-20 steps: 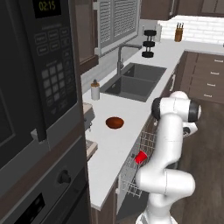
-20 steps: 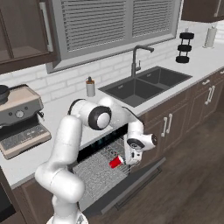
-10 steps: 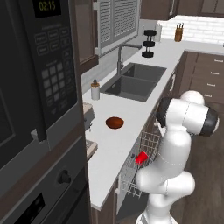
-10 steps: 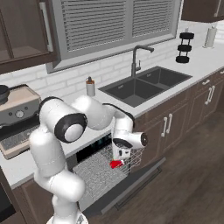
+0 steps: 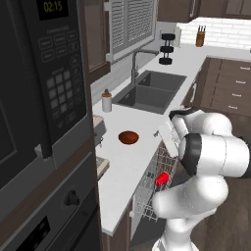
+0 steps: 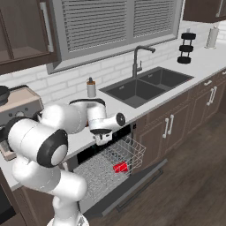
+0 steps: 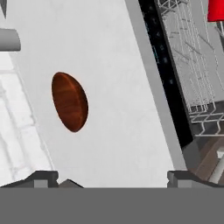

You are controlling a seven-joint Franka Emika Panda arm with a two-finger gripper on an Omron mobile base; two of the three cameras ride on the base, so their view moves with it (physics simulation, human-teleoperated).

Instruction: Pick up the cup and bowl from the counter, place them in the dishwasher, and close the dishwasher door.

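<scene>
Lifted away from the rack since before, the gripper (image 7: pixel 109 177) is held wide open and empty off to the side of the shallow reddish-brown bowl (image 7: pixel 69 102) on the counter (image 7: pixel 118 131).

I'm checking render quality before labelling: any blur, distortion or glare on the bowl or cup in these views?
Hand view: bowl foreshortened to a tilted oval, soft-edged, no glare; cup cropped at the corner. Left base view: bowl small, slightly blurry. Right base view: cup seen through the rack wires, evenly lit.
</scene>
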